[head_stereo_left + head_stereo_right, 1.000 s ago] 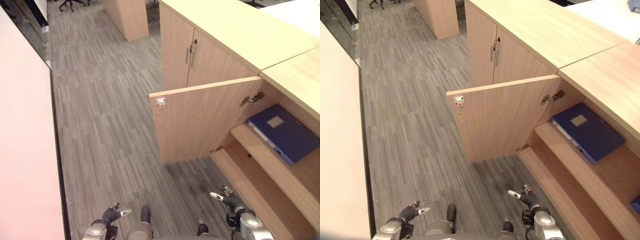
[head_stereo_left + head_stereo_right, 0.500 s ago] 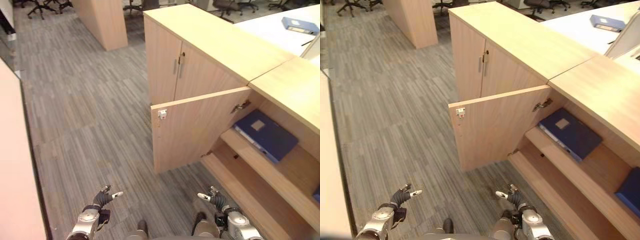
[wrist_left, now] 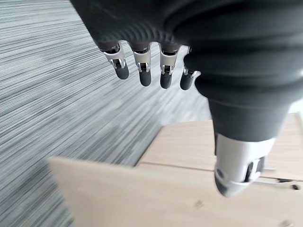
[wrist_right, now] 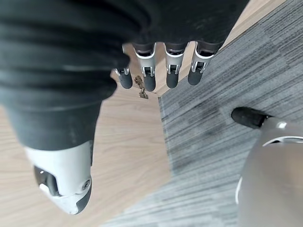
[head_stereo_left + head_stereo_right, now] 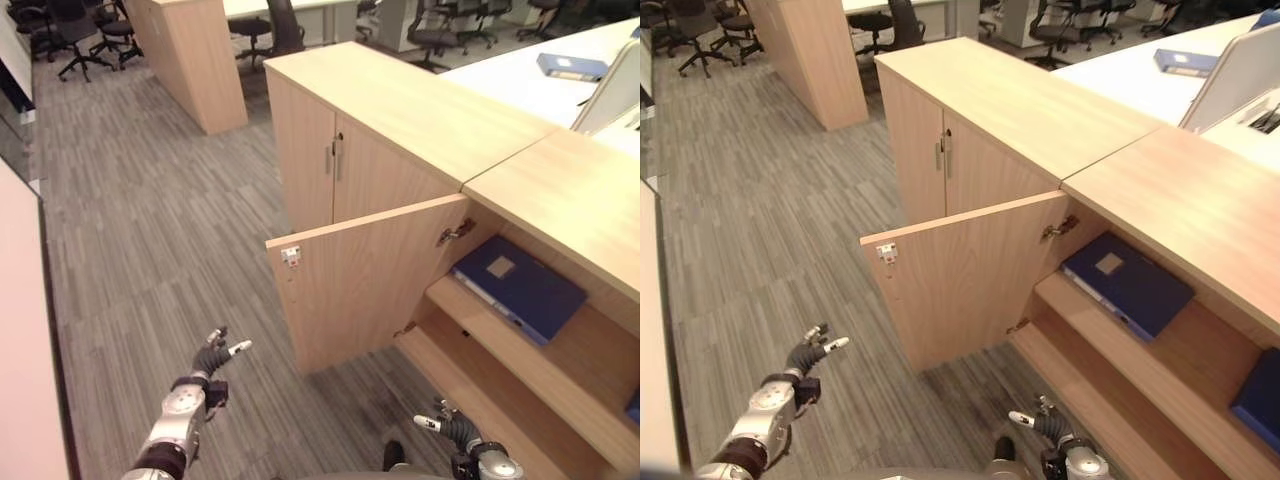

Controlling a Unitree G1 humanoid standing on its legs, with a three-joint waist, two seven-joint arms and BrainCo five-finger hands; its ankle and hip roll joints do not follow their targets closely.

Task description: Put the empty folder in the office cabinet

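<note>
- The office cabinet [image 5: 400, 110] is big and made of light wood. It fills the side from 12 to 4 o'clock.
- Its cabinet door [image 5: 370, 275] hangs wide open in the middle and sticks out over the grey floor [image 5: 150, 220].
- A dark blue folder [image 5: 518, 287] lies flat on the shelf [image 5: 530, 345] inside, at 3 o'clock. It looks like the job's folder is already put away.
- Another blue folder [image 5: 570, 66] lies on the white bench [image 5: 520, 80] far back at 1 o'clock.
- What could go wrong: the open door is in the way. An arm or a step could bump its edge. I think it could also get left open.
- The left hand [image 5: 212, 357] is low at 7 o'clock, over the floor. Its fingers are loose and straight, and it holds nothing.
- The right hand [image 5: 450, 428] is at 5 o'clock, near the bottom of the cabinet. Its fingers are loose too, and it holds and touches nothing.
</note>
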